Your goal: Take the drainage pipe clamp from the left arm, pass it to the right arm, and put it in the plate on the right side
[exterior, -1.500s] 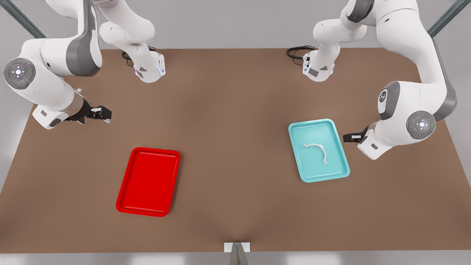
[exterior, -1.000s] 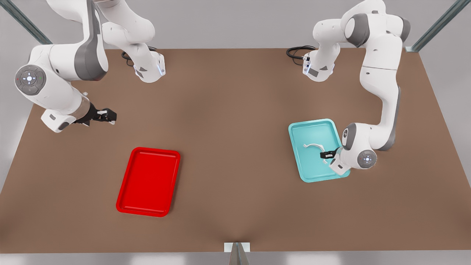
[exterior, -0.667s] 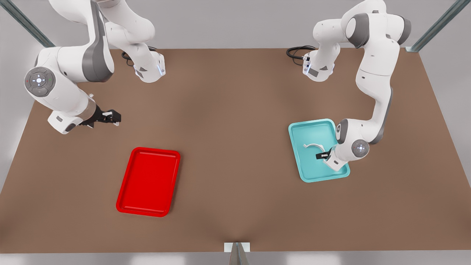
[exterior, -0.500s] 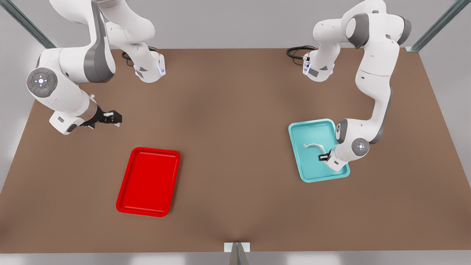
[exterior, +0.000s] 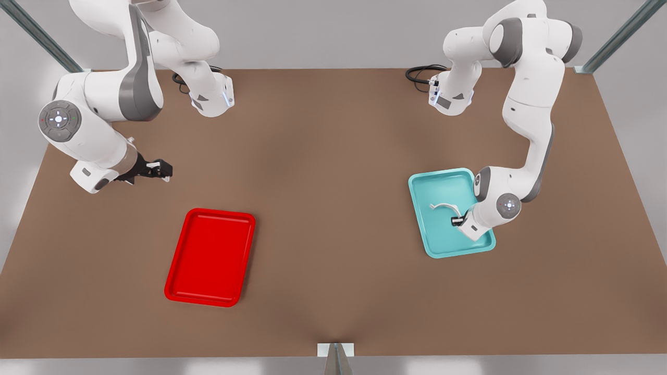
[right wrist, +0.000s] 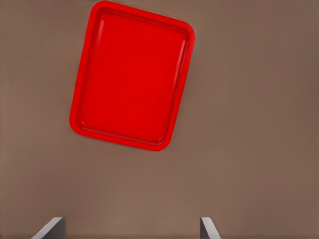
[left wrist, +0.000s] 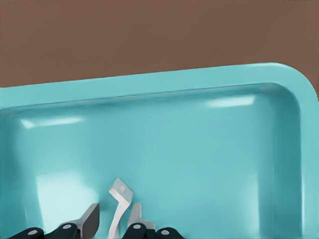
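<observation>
The drainage pipe clamp (exterior: 443, 206) is a thin white half-ring lying in a teal tray (exterior: 443, 173) on the front view's right. My left gripper (exterior: 457, 221) is low inside that tray at one end of the clamp. In the left wrist view its fingers (left wrist: 89, 219) stand open on either side of the clamp's strap (left wrist: 118, 199), with a gap on one side. The plate (exterior: 208, 258) is red and lies on the front view's left. My right gripper (exterior: 165, 171) hovers open beyond it, and in the right wrist view the plate (right wrist: 132, 74) lies ahead of the right gripper (right wrist: 130, 221).
Both arm bases stand at the table's far edge with black cables (exterior: 421, 73) beside them. A small metal bracket (exterior: 336, 354) sits at the middle of the near edge. Bare brown table (exterior: 333, 208) lies between the two trays.
The left arm swung down into the teal tray and brought its gripper to the clamp's end. The right arm drifted a little toward the front view's right.
</observation>
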